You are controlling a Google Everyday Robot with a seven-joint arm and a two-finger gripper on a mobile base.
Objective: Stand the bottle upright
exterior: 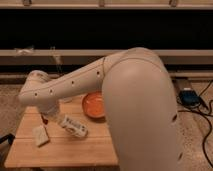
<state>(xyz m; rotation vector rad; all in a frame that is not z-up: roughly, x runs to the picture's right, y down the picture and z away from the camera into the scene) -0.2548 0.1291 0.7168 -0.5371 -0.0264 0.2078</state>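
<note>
The bottle (pixel 74 126) shows against the wooden table (pixel 65 152), clear with a pale label, just left of and in front of the orange bowl (pixel 94 105). My arm reaches in from the right, across the table to the left. Its wrist bends down so that the gripper (pixel 52 119) sits low over the table at the bottle's left end. The gripper is shut. Whether it touches the bottle I cannot tell.
A pale beige block (pixel 40 135) lies at the table's left front, close to the gripper. My bulky upper arm (pixel 142 115) hides the table's right half. On the floor at the right are a blue device (pixel 189 96) and black cables (pixel 206 130). A dark shelf runs behind.
</note>
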